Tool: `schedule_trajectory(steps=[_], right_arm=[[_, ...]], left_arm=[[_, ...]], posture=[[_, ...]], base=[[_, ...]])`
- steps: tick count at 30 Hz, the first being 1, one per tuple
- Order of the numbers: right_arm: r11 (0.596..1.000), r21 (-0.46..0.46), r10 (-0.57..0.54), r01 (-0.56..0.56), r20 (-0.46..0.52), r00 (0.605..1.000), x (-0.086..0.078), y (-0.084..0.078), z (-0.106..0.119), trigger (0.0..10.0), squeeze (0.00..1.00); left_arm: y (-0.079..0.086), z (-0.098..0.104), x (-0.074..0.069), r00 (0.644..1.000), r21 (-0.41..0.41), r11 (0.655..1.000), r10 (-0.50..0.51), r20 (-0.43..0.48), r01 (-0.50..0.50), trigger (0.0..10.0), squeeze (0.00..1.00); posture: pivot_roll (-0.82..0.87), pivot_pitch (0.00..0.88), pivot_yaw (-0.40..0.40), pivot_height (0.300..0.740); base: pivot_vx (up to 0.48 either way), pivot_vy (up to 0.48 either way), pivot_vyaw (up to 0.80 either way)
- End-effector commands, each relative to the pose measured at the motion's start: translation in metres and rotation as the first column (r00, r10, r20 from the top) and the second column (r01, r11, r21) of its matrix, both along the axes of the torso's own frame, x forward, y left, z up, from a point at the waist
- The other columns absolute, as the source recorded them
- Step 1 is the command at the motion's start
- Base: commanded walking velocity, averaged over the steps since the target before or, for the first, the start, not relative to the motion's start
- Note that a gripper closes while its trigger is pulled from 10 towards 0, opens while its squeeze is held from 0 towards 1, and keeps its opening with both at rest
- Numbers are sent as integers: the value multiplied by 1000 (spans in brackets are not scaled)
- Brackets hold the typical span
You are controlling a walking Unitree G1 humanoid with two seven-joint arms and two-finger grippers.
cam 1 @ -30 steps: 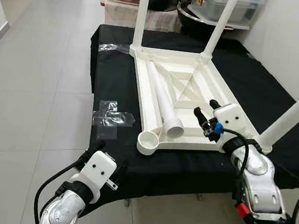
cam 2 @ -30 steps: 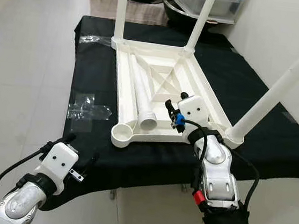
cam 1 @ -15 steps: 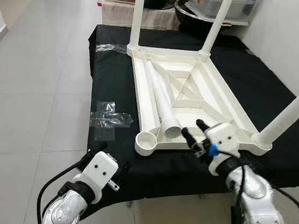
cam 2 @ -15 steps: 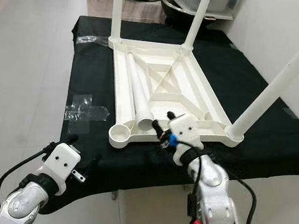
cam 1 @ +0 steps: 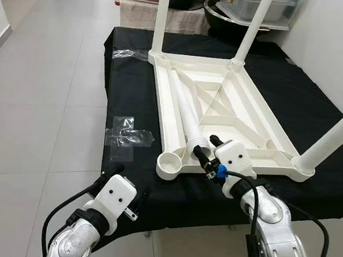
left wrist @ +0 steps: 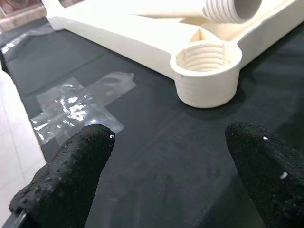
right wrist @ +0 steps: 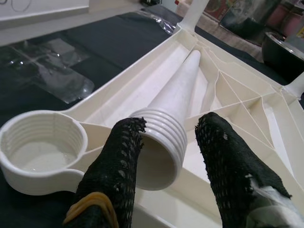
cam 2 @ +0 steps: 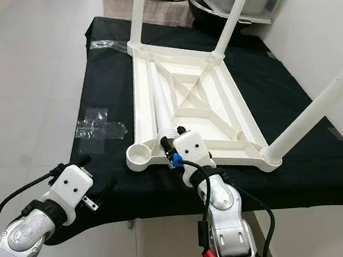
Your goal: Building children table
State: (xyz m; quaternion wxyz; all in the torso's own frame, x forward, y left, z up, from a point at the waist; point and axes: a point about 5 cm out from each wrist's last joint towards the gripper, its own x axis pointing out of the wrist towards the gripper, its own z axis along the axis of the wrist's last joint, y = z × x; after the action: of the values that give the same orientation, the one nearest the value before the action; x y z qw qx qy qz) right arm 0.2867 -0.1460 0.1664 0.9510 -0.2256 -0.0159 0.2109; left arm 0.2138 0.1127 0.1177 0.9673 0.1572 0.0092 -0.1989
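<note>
right gripper [right wrist: 164,156] fingers spread, straddling loose leg's [cam 1: 185,114] threaded end; pinch below threads, then lift toward empty socket [cam 1: 169,162] at 9 o'clock. left gripper [left wrist: 166,175] spread, idle.

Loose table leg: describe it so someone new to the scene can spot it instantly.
On the black-draped workbench lies an upside-down white plastic tabletop with three legs already standing up from its corners. The loose white tapered plastic leg lies flat inside it along its left rail, threaded end beside the empty threaded corner socket, with the right claw open around that end.
</note>
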Motion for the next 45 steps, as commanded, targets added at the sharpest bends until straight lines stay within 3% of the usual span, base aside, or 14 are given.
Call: schedule_trajectory(steps=[1,4,5,9,10,11,12,28,45], right_arm=[[999,-40,-9,8,-23,1000,1,0,-6,10000,0],[999,-48,9,-10,-15,1000,2,0,-4,10000,0],[999,-49,5,-6,-7,1000,2,-1,-3,10000,1000],[999,-49,-15,16,27,1000,1,-4,0,10000,1000],[998,-61,-26,29,40,999,0,-5,1,10000,690],[998,-61,-26,29,40,999,0,-5,1,10000,690],[997,-67,-38,41,43,998,1,-6,1,10000,0],[984,-161,-73,76,23,997,8,-13,-6,10000,0],[984,-133,-116,120,42,992,22,-3,-6,10000,0]], left_arm=[[-3,-2,-3,1000,-5,1000,-18,-25,18,10000,0],[-5,-2,-4,999,-15,1000,-25,-25,24,10000,0],[-5,-1,-4,999,-18,999,-27,-27,26,10000,0],[-5,-2,-4,999,-21,999,-29,-34,28,10000,0],[-5,-2,-5,999,-22,999,-28,-37,27,10000,0],[-5,-2,-5,999,-22,999,-28,-37,27,10000,0],[-5,-1,-5,999,-23,999,-27,-38,26,10000,0],[-6,-1,-5,997,-24,999,-40,-61,38,10000,0],[-7,-1,-6,997,-26,999,-41,-69,40,10000,0]], posture=[[60,138,-93,740],[61,140,-96,740],[62,143,-96,740],[57,145,-97,740],[55,146,-95,740],[55,146,-95,740],[54,146,-93,740],[61,149,-92,740],[72,147,-100,740]], base=[[0,0,0],[0,0,0],[0,0,0],[0,0,0],[0,0,0],[0,0,0],[0,0,0],[0,0,0],[0,0,0]])
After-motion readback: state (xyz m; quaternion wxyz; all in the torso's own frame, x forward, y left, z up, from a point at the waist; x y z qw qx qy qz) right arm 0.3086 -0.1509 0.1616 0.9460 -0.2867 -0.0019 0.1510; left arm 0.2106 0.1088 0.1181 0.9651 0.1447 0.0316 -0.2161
